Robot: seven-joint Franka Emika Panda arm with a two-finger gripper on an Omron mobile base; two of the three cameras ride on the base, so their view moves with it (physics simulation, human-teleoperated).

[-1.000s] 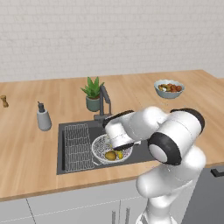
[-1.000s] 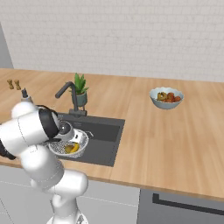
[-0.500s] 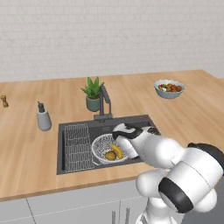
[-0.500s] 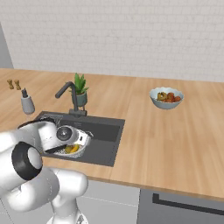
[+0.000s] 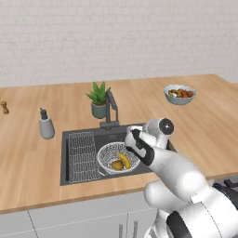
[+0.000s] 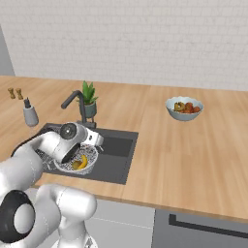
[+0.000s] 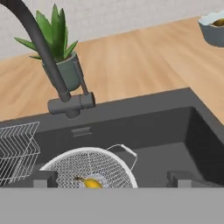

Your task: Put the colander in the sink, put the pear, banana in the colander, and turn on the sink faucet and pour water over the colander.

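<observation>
A wide round colander of fine silver-white wire mesh [image 5: 118,157] is seen seated in the dark grey rectangular sink basin [image 5: 157,163], just beside a ribbed wire rack [image 5: 82,148], with the curved bright yellow banana [image 5: 124,161] and the rounded yellow-brown pear [image 5: 117,165] lying touching inside it. The two-finger gripper of the white arm [image 7: 112,178] is held fully spread and empty above the colander's rim. The slim dark grey angular faucet [image 7: 52,72] is not yet running. A risk is judged in the reach ahead: the faucet's side lever is crowded by a green potted plant [image 7: 60,50], which could be knocked, and the light colander could be nudged off its spot under the spout
</observation>
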